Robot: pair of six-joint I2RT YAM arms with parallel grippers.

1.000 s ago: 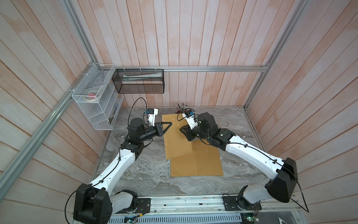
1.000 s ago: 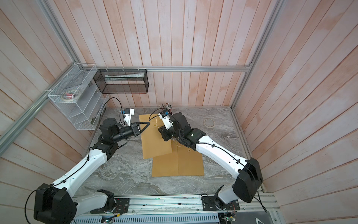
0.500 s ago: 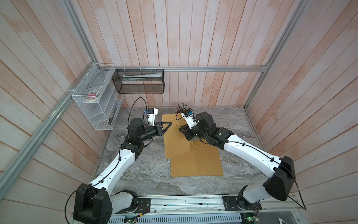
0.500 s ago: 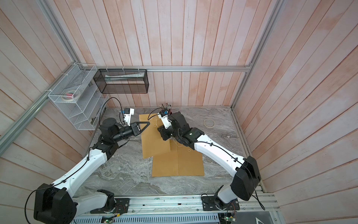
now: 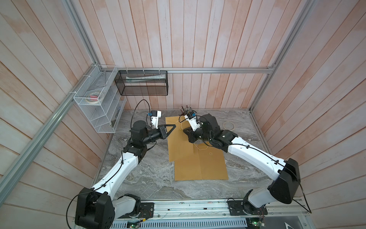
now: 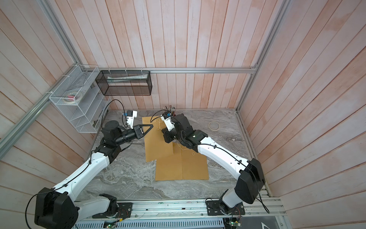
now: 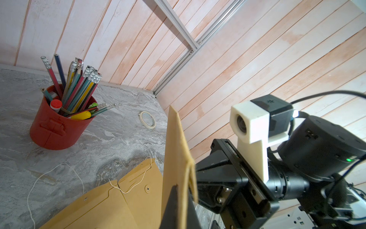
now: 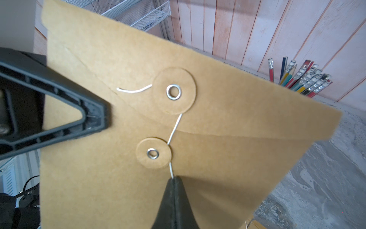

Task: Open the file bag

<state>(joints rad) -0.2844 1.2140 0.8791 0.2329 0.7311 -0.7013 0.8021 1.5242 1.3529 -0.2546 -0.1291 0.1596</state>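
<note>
File bag point(image 8: 217, 128) raised nearly upright over the middle of the worktop point(image 5: 138, 178), between the two arms. We see the left fingers point(image 8: 93, 121) clamped on its side edge — the right fingers point(image 8: 166, 202) pressed together on the white string point(image 8: 174, 126), just below the lower button. A second bag point(image 5: 200, 168) lies flat beneath.

file bag point(image 8: 217, 138): lower part cut off by the frame, right wrist view.
string point(image 8: 174, 126): end lost between the right gripper's point(image 8: 174, 179) closed tips.
pencil cup point(image 7: 55, 126): hidden behind the file bag in the right wrist view.
second file bag point(image 5: 200, 166): far part covered by the raised one.
basket contents point(image 5: 93, 98): too small to identify.
</note>
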